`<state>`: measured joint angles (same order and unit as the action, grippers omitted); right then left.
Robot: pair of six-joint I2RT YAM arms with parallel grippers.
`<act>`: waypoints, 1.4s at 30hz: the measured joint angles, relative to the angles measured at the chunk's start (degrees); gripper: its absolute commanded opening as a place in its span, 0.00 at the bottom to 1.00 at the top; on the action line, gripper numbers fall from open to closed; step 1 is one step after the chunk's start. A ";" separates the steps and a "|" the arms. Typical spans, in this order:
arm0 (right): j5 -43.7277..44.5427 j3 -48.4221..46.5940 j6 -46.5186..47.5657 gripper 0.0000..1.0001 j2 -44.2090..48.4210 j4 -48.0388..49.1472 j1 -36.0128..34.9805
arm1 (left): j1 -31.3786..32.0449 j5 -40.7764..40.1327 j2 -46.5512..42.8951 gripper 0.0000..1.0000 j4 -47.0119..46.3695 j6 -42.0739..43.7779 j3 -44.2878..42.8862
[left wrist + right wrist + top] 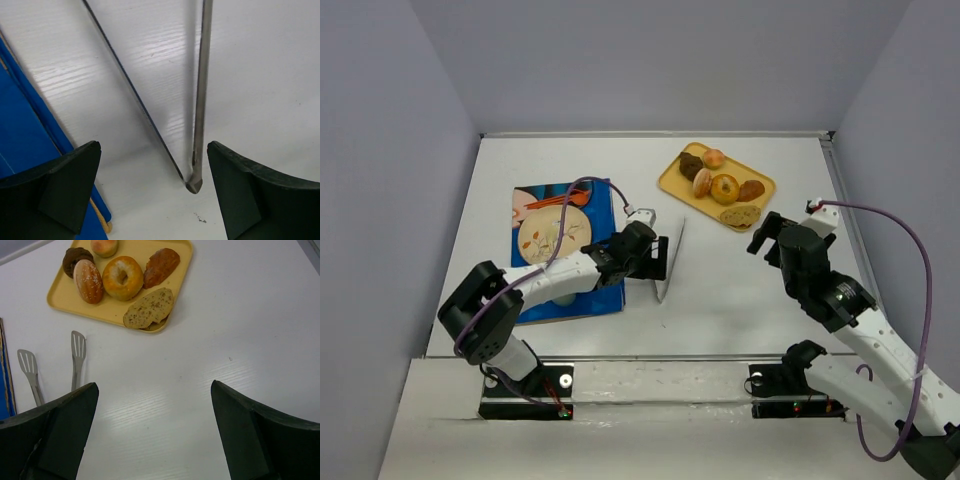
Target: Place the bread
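Note:
A yellow tray (672, 178) at the back right holds several breads: a bagel (122, 277), a flat seeded slice (149, 308), an oval roll (88, 281), a brown roll (160, 266) and a dark muffin (77, 257). Metal tongs (670, 262) lie on the table at the middle. My left gripper (655, 255) is open. Its fingers stand either side of the tongs' hinge end (194, 184) without touching it. My right gripper (767, 232) is open and empty above bare table, just in front of the tray (175, 270).
A blue bag (565, 245) with a printed plate picture lies flat on the left under my left arm. Its edge and rope handle show in the left wrist view (20, 125). The tongs' slotted tips (77, 347) point toward the tray. Walls close in the table.

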<state>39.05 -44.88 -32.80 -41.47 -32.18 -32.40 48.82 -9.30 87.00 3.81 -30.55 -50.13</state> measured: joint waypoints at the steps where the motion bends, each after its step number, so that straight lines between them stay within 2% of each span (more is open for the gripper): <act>1: 0.00 0.02 -0.02 1.00 0.11 0.00 0.00 | 0.39 0.39 0.20 0.99 -0.48 0.17 -0.02; 8: 0.02 0.85 -0.13 1.00 2.14 -0.11 0.00 | 1.62 1.81 4.55 0.99 -1.99 0.74 -0.26; 17: 0.02 0.85 -0.20 1.00 2.40 -0.09 0.00 | 2.27 1.49 5.99 0.99 -2.19 0.81 -1.44; 42: 0.04 1.77 -0.24 1.00 2.05 -0.13 0.00 | 4.07 -6.86 17.35 0.99 2.82 1.11 -12.13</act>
<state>39.09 -43.11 -33.04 -39.42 -32.32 -32.40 52.88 -16.16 104.36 6.63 -29.43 -62.26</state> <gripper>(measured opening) 0.997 0.990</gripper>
